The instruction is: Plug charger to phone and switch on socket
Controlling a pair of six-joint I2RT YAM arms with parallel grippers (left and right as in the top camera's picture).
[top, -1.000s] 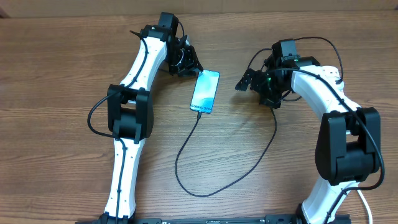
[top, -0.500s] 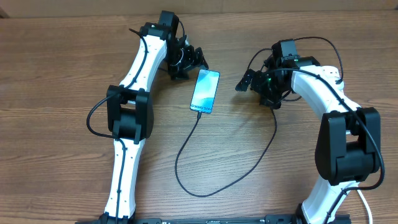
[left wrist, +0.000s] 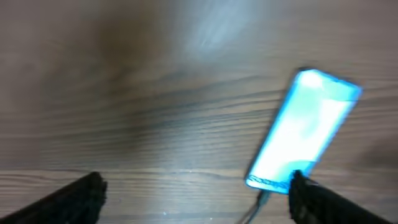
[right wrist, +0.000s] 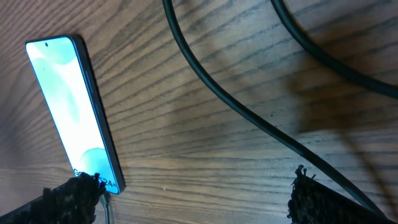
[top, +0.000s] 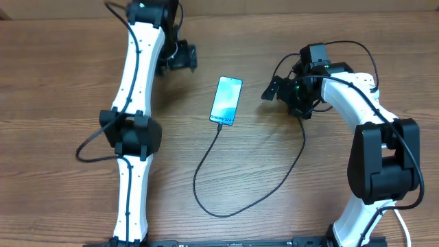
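Observation:
The phone (top: 226, 101) lies flat at mid-table with its light-blue screen lit. The charger (top: 206, 199), a thin black cable, runs from the phone's near end in a loop to the right and up under the right arm, where its plug is hidden. Its tip sits at the phone's lower edge (left wrist: 260, 200). My left gripper (top: 188, 58) is open and empty, up and left of the phone (left wrist: 305, 127). My right gripper (top: 271, 90) is open and empty, right of the phone (right wrist: 71, 106). The socket is out of view.
Two black cables (right wrist: 249, 112) cross the wood in the right wrist view, close to the right fingers (right wrist: 323, 199). The table's far edge (top: 288, 5) runs just behind the left arm. Bare wood (left wrist: 155, 93) lies between the left fingers.
The left gripper has opened and drawn back up and to the left, away from the phone's top corner. The phone, the cable and the right arm have stayed put.

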